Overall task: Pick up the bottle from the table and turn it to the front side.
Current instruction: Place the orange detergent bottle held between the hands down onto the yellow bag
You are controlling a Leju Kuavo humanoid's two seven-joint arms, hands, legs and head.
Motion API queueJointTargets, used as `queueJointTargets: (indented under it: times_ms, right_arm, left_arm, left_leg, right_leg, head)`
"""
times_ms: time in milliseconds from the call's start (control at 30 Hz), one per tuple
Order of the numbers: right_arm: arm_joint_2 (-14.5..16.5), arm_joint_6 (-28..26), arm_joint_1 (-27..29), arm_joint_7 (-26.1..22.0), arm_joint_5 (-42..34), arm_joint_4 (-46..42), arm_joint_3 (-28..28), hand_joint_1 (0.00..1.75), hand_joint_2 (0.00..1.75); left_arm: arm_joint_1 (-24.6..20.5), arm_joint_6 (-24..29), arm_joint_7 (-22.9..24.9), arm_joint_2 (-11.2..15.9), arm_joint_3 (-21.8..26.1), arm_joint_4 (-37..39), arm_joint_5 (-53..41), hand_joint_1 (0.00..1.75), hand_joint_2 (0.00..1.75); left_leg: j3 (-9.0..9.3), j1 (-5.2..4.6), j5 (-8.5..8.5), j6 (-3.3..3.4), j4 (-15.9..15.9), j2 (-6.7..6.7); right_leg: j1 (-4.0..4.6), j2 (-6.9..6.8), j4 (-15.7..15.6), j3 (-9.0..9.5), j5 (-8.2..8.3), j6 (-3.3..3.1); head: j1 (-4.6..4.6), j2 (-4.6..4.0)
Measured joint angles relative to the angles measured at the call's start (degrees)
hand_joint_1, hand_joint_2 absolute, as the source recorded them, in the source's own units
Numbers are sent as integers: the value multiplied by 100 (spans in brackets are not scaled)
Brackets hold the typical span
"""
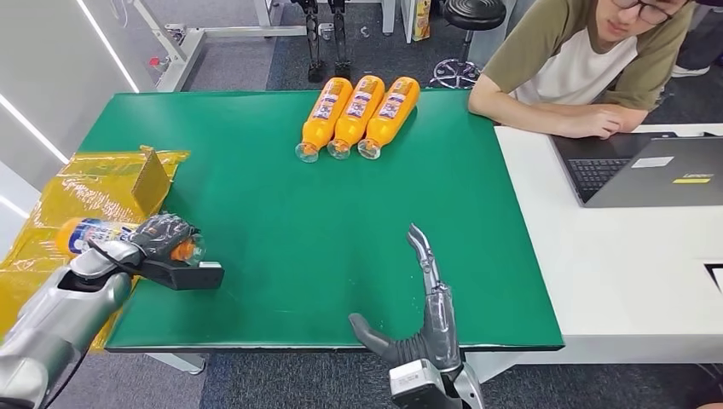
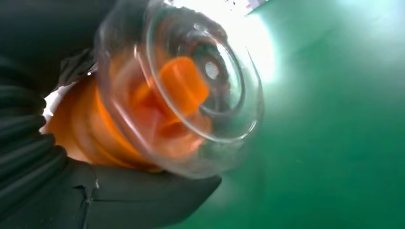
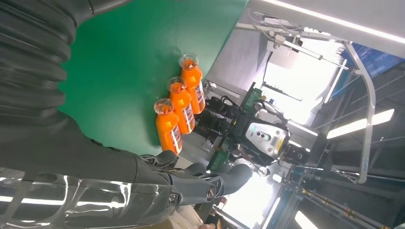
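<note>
Spreading across the middle of the head view: a green table mat (image 1: 281, 230), butting against a white desk (image 1: 614, 264) on the right and overhanging grey carpet. Sitting behind the desk, a person (image 1: 580, 60) leaning on folded forearms beside an open laptop (image 1: 648, 170). Lying at the mat's left edge: crinkled yellow plastic sheeting (image 1: 77, 204) with a cardboard flap (image 1: 152, 181) standing up in it. Lying side by side and touching at the far edge: three orange bottles (image 1: 358, 115), clear caps pointing toward the robot.

Reaching in low on the left: left hand (image 1: 166, 243) wrapping dark fingers around an orange bottle (image 1: 89, 234) near its neck (clear cap (image 2: 191, 90) looming close in the left wrist view), bottle lying over the sheeting at the mat's edge. Hovering over the near edge: right hand (image 1: 422, 315), holding nothing, fingers extended, thumb splayed aside.

Blurring heavily: the held bottle's cap and neck in the left wrist view.
</note>
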Motion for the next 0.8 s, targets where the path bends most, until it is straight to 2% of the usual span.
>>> queueJointTargets:
  times_ms: [233, 500, 633, 733, 800]
  right_arm:
    - [33, 61, -37, -44, 2, 16, -78, 0, 175]
    - [33, 55, -57, -141, -87, 152, -101, 0, 175]
    - [32, 11, -93, -192, -137, 267, -101, 0, 175]
    - [31, -36, -100, -201, -142, 312, -101, 0, 175]
    - [31, -64, -106, -202, -149, 325, -101, 0, 175]
  left_arm:
    - [146, 162, 328, -388, -52, 191, 190, 0, 175]
    - [274, 577, 364, -552, -36, 231, 458, 0, 175]
    - [400, 1169, 39, -642, 64, 215, 844, 0, 175]
    - [511, 1567, -455, -768, 280, 30, 1433, 0, 175]
    - [549, 1639, -864, -843, 488, -231, 1929, 0, 175]
  left_leg:
    - [5, -3, 0, 1, -2, -20]
    - [21, -3, 2, -1, -4, -29]
    - [21, -3, 6, -2, -2, -27]
    - [18, -2, 7, -2, 0, -26]
    - [17, -2, 6, -3, 1, -25]
  right_leg:
    - [-2, -23, -1, 16, -5, 4]
    - [-4, -31, 3, 31, -7, 6]
    - [-4, -29, 4, 26, -5, 4]
    - [-4, -27, 5, 22, -2, 2]
    - [-4, -24, 5, 20, 0, 0]
  head:
    - [1, 0]
    - [-1, 0]
    - [-1, 0]
    - [0, 0]
    - [-1, 0]
